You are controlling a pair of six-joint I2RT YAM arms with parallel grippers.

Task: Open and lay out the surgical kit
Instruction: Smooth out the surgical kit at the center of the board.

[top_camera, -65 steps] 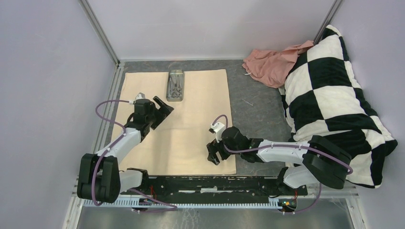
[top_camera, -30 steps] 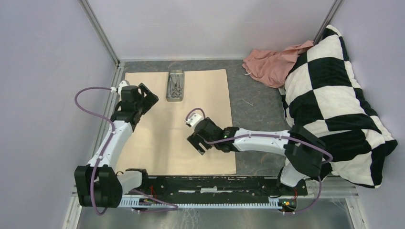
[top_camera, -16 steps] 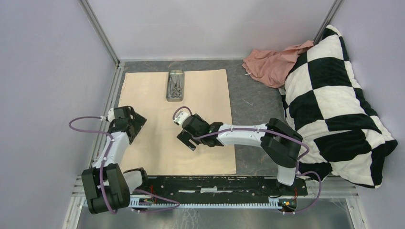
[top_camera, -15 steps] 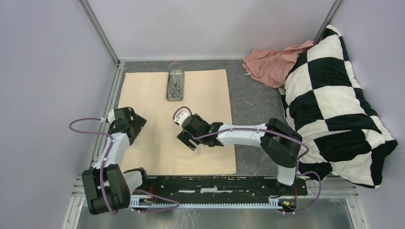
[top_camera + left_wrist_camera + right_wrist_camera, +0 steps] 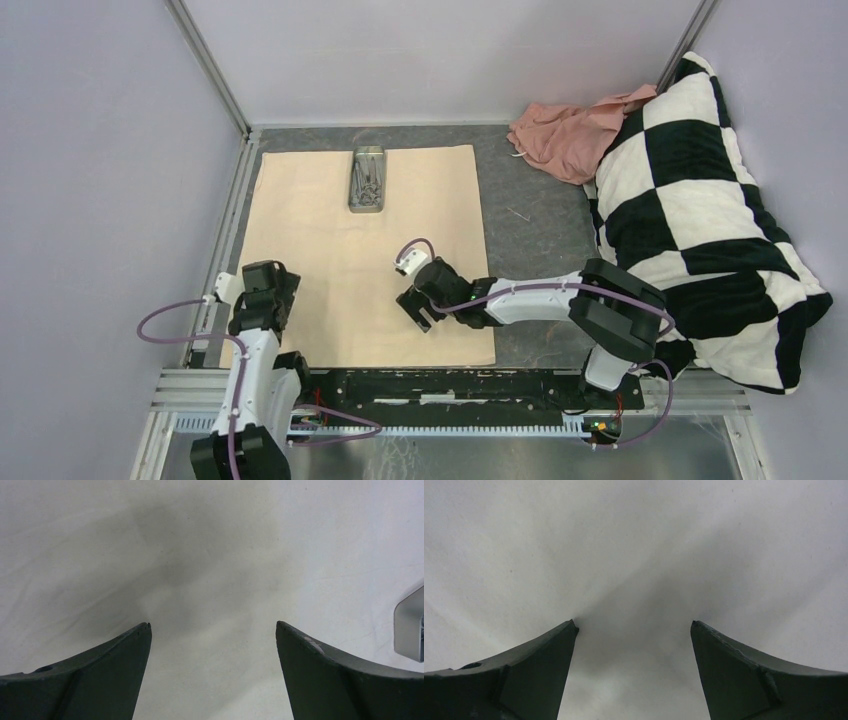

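Two pincers hang wide open and empty over the near half of the peach cloth wrap (image 5: 330,250), which lies spread flat on the tabletop (image 5: 540,235). Your left pincer (image 5: 268,292) is by the wrap's near-left corner and your right pincer (image 5: 420,306) is nearer the middle of its near edge. From both, the steel tray (image 5: 366,208) lies toward the far edge, its long axis running near to far, with scissor-handled instruments (image 5: 366,185) jumbled inside. Your right arm looks slightly the nearer. Only bare cloth lies between, so nothing should block the reach. A pink rag (image 5: 565,130) and a checkered pillow (image 5: 700,200) sit along the right edge, touching each other.
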